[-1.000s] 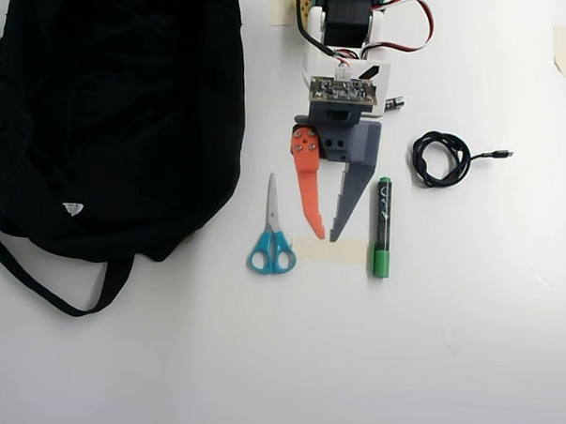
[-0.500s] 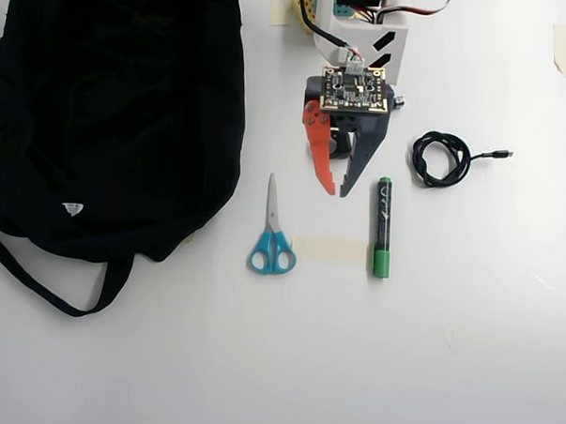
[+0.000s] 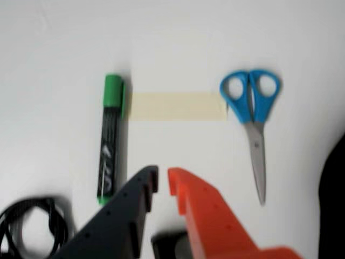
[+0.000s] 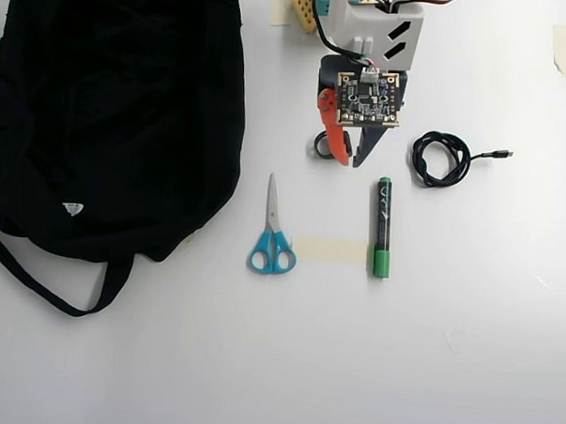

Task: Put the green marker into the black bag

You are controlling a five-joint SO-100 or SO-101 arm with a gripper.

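The green marker (image 3: 108, 156) lies flat on the white table, with a black barrel and its green cap (image 3: 113, 90) at the far end. In the overhead view the marker (image 4: 382, 226) lies just below and right of my gripper (image 4: 351, 162). In the wrist view my gripper (image 3: 163, 181) hovers beside the marker's near end, slightly to its right. The black finger (image 3: 141, 189) and the orange finger (image 3: 186, 189) stand almost together and hold nothing. The black bag (image 4: 118, 111) lies at the overhead view's left, and its edge shows in the wrist view (image 3: 333, 205).
Blue-handled scissors (image 4: 272, 240) (image 3: 252, 113) lie between the marker and the bag. A strip of beige tape (image 4: 330, 250) (image 3: 178, 106) joins them. A coiled black cable (image 4: 440, 160) (image 3: 32, 226) lies beside the marker. A small dark round thing (image 4: 321, 146) sits under the gripper.
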